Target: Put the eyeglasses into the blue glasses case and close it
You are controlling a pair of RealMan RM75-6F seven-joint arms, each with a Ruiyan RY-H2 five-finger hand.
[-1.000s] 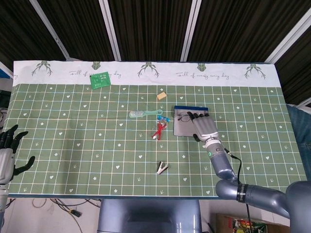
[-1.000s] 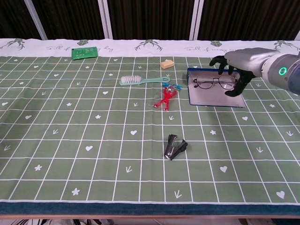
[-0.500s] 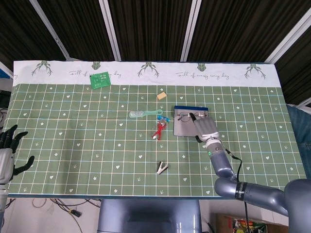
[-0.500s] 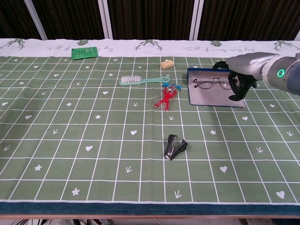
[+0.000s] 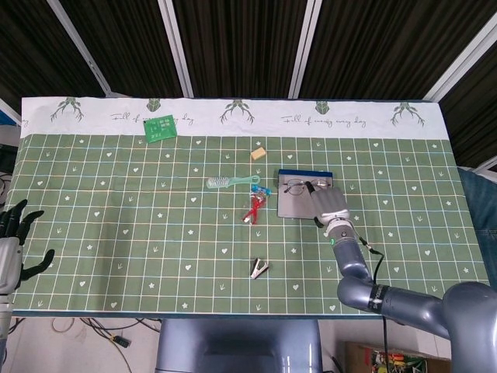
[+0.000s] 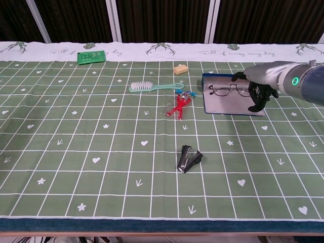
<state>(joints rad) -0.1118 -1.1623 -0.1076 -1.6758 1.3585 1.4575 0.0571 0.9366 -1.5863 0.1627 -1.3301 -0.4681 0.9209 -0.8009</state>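
Blue-edged and lying open right of centre in the frame, the glasses case (image 6: pixel 230 103) was seen with the eyeglasses (image 6: pixel 229 89) resting on its grey lining. The right hand (image 6: pixel 259 83) was lowered over the right lens, fingers curled down onto the case; whether the frame was actually gripped could not be told. The left hand (image 5: pixel 14 241) was held open, fingers spread, at the lower left edge.

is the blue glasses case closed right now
No, the flat blue glasses case lies open with the thin dark-framed eyeglasses resting on it.
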